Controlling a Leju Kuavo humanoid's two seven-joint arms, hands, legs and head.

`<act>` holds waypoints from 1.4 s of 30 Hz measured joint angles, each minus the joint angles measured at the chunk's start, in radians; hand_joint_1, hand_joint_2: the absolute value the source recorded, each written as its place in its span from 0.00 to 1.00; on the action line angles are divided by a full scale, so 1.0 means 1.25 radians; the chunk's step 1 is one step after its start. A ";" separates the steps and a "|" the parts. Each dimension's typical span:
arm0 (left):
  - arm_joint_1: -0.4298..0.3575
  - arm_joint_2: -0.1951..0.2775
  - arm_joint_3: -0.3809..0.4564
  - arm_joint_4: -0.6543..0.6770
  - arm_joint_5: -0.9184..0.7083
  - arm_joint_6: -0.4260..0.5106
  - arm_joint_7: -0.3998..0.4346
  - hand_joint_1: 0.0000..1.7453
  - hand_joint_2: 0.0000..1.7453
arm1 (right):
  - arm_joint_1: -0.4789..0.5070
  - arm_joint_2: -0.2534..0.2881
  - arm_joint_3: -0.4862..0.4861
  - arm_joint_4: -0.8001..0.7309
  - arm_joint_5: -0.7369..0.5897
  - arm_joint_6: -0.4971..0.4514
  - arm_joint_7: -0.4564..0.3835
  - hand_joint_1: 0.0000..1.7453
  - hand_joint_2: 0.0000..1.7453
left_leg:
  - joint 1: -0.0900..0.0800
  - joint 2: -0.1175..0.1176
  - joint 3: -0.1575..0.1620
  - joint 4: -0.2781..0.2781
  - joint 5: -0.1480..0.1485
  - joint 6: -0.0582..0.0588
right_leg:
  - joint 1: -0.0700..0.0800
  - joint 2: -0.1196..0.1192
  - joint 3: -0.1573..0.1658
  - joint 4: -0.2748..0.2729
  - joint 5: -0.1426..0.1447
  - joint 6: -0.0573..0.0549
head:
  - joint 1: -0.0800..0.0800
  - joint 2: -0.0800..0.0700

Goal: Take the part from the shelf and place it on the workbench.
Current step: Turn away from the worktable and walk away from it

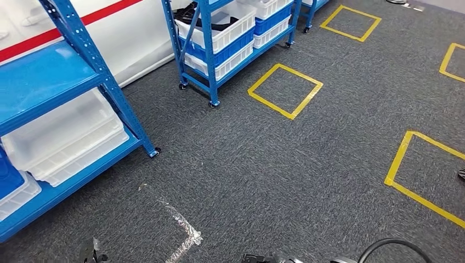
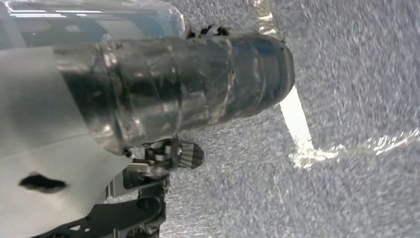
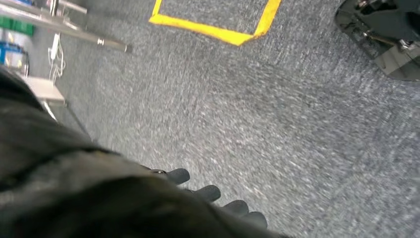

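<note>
- Upper left of the head frame: tall blue steel shelf rack (image 1: 88, 55) w/ stacked translucent white plastic bins (image 1: 66, 137) on its lower deck. The rack sits off to the frame's edge, so prob. the robot has yet to turn to it, pick-up not done.
- Lower left-centre: crinkled silver tape strip (image 1: 183, 224) stuck on the grey carpet floor (image 1: 274, 175), likely a standing mark.
- Top centre: second blue rack on castors (image 1: 211, 55) w/ white and blue bins. To its right is a yellow tape square (image 1: 270, 104) on the carpet, w/ more squares at the right edge. Prob. parking spots for racks or carts.
- Left wrist view: dark cylinder wrapped in glossy film (image 2: 198, 84) is the robot's own left wrist, close vs. its grey cover. Small dark fingertips (image 2: 205, 30) peep over the wrist's far side, and the hand seems empty, held low over the carpet. Rest of the hand is hidden by the wrist.
- Right wrist view: right hand (image 3: 124, 198) hangs over the carpet, dark fingers (image 3: 208, 192) straight, side by side w/ slight gaps, nothing in them. It looks idle.
- Judgement: approach phase, w/ the shelf to be reached next.
</note>
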 joint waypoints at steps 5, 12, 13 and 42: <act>-0.005 0.000 0.000 0.000 -0.003 0.004 0.001 0.00 0.00 | -0.003 0.000 0.000 0.000 0.004 0.001 0.000 0.00 0.00 | -0.009 0.007 0.049 -0.094 0.020 0.020 | 0.004 -0.035 0.017 -0.013 -0.010 0.018 | 0.000 0.000; -0.006 -0.002 0.000 0.000 -0.006 0.021 0.006 0.00 0.75 | -0.002 0.000 0.005 -0.001 0.015 0.003 0.000 0.00 0.00 | 0.001 -0.055 0.065 -0.112 0.025 0.033 | 0.000 0.058 -0.099 0.202 -0.091 0.033 | 0.001 0.000; -0.006 -0.002 0.000 0.000 -0.008 0.024 0.007 0.00 1.00 | -0.001 -0.001 0.007 0.000 0.015 0.003 0.000 0.00 0.00 | 0.002 -0.067 0.065 -0.109 0.023 0.032 | -0.002 0.059 -0.100 0.188 -0.070 0.035 | 0.001 0.000; -0.014 -0.003 0.000 0.000 -0.016 0.035 0.032 0.00 0.00 | -0.012 -0.008 0.085 -0.002 0.027 0.025 0.014 0.00 0.00 | 0.000 -0.016 0.077 -0.113 0.014 0.036 | 0.000 0.058 -0.100 0.193 -0.088 0.034 | 0.001 0.000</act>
